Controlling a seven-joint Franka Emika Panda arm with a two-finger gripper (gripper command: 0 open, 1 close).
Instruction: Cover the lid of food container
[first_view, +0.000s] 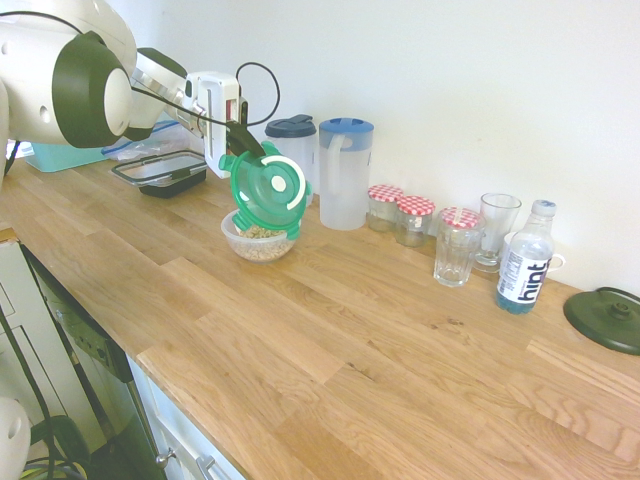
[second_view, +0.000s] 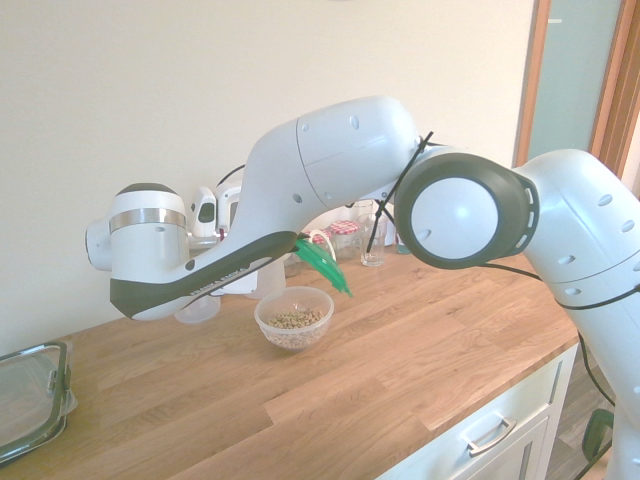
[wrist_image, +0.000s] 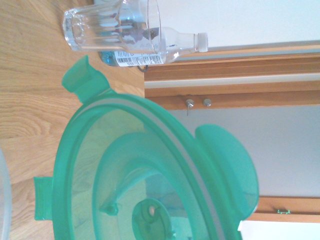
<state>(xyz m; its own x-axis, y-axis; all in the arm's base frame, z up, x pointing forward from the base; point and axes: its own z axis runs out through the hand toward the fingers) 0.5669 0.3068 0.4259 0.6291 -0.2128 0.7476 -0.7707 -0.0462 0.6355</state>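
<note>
The arm (first_view: 95, 90) reached in over the worktop (first_view: 330, 360), its wrist turned so that the tool (first_view: 240, 140) pointed sideways and a little down, beside the bowl (first_view: 258, 240) and higher than its rim. In the second exterior view the forearm (second_view: 290, 180) arched across and hid the tool.

The tool was closed on the edge of the lid (first_view: 268, 190), which hung steeply tilted (green, see-through, clip tabs sticking out) above the bowl, not seated on it. The bowl stood upright on the worktop, uncovered, with beige crumbly food (second_view: 296, 319) in it.

On the bottle (first_view: 525, 262) the word "hint" could be read, running up the label; the smaller print was too fine to make out. Letters on the forearm's dark band looked like "FRANKA EMIKA", though blurred.

Near the bottle stood a glass (first_view: 455, 250) and a mug-like glass (first_view: 495, 230); jars (first_view: 413, 222) with red checked lids and a blue-topped pitcher (first_view: 345, 175) stood behind the bowl.
</note>
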